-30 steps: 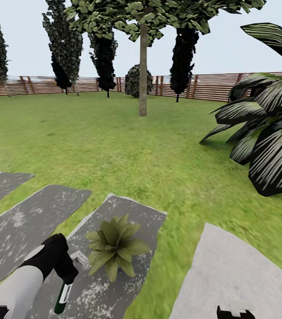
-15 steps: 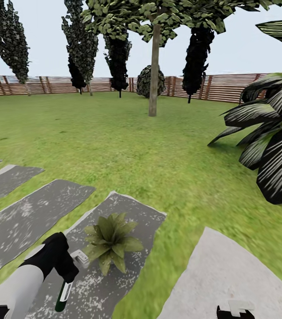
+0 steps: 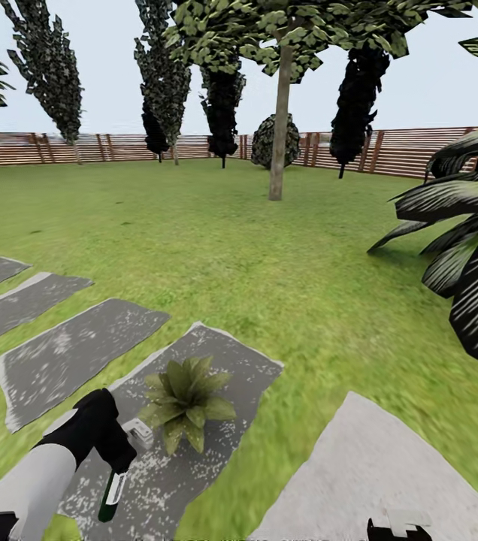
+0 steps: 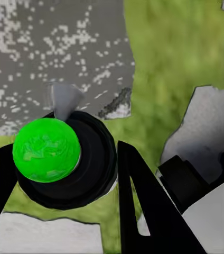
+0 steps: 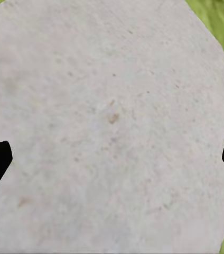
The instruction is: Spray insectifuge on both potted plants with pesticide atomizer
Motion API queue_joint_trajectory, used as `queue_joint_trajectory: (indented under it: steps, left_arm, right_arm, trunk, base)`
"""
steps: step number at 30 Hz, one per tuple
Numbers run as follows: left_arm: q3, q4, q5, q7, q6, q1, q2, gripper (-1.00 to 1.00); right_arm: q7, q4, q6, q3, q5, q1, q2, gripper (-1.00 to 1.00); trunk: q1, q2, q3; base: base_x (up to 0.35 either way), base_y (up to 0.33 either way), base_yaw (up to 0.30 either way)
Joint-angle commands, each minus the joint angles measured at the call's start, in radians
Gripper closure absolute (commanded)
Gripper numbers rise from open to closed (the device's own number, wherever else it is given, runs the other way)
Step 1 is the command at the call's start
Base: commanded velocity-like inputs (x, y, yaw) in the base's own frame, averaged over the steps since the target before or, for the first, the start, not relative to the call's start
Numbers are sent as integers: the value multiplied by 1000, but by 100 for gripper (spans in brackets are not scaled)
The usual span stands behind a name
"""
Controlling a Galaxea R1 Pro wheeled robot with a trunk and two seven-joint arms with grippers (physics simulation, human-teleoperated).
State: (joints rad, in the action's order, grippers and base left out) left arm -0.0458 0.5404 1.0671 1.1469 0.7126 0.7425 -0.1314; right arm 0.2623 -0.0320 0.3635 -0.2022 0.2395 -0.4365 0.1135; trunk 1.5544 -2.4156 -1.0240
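Note:
In the head view, my left gripper [image 3: 116,457] is shut on the pesticide atomizer [image 3: 110,494], a slim dark green bottle hanging nose-down with a pale grey nozzle piece [image 3: 138,433] beside my hand. One potted plant [image 3: 186,398], a low rosette of pointed green leaves, stands on a speckled grey slab [image 3: 246,361] just right of that gripper. The left wrist view shows the atomizer [image 4: 48,151] as a green round end in a black ring between dark fingers [image 4: 143,201]. My right gripper [image 3: 398,526] sits at the lower edge, open [image 5: 112,159] over a pale slab [image 5: 112,79].
A large dark plant with striped leaves [image 3: 464,248] crowds the right side. More grey stepping slabs [image 3: 66,353] run off to the left across the lawn. A pale slab [image 3: 389,466] lies at lower right. A tree trunk [image 3: 278,128] and brown slatted fence [image 3: 119,146] stand far ahead.
The background in the head view has shifted right and slightly down, so the camera has turned left. My left gripper still holds the atomizer beside the plant in the same pose.

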Motion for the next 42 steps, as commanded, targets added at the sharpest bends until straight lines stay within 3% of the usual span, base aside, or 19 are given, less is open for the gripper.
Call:
queue_joint_trajectory:
  steps: [1, 3, 4, 6, 8, 11, 12, 16, 28, 34, 42]
  left_arm:
    - [-4, 2, 10, 40, 7, 20, 5, 100]
    - [0, 0, 12, 108, 7, 67, 7, 100]
    - [18, 0, 13, 141, 7, 94, 8, 100]
    - [105, -5, 16, 184, 23, 144, 10, 100]
    - [165, -7, 21, 219, 78, 184, 11, 100]
    - [196, -1, 30, 265, 131, 220, 11, 100]
    - [203, -7, 71, 283, 147, 267, 6, 100]
    - [203, -15, 91, 286, 149, 280, -2, 100]
    - [203, -17, 92, 286, 151, 269, 4, 100]
    - [205, -15, 96, 370, 150, 272, 7, 100]
    - [208, -14, 103, 383, 150, 271, 6, 100]
  right_arm:
    - [3, 1, 3, -8, 11, -1, 0, -100]
    - [3, 1, 3, -8, 11, -1, 0, -100]
    - [3, 1, 3, -8, 11, -1, 1, -100]
    - [3, 1, 3, -8, 11, -1, 3, -100]
    - [3, 1, 3, -8, 11, -1, 4, -100]
    - [3, 1, 3, -8, 11, -1, 5, -100]
    - [3, 1, 3, -8, 11, -1, 5, -100]
    - [3, 1, 3, -8, 11, -1, 5, -100]
    - [3, 0, 3, -8, 9, -1, 5, -100]
    - [3, 0, 3, -8, 9, -1, 5, -100]
    - [3, 0, 3, -8, 9, -1, 5, -100]
  trunk:
    - [0, 0, -1]
    - [0, 0, -1]
    - [0, 0, -1]
    - [0, 0, -1]
    - [0, 0, -1]
    - [0, 0, -1]
    - [0, 0, -1]
    - [0, 0, -1]
    - [0, 0, -1]
    - [0, 0, -1]
    - [0, 0, -1]
  base:
    - [-43, -15, 37]
    - [-21, -7, 18]
    - [-7, -2, 6]
    - [-3, -1, 2]
    - [-1, 0, 1]
    - [0, 0, 0]
    - [0, 0, 0]
    - [0, 0, 0]
    - [2, 0, 117]
    - [237, 0, 267]
    - [246, -136, 34]
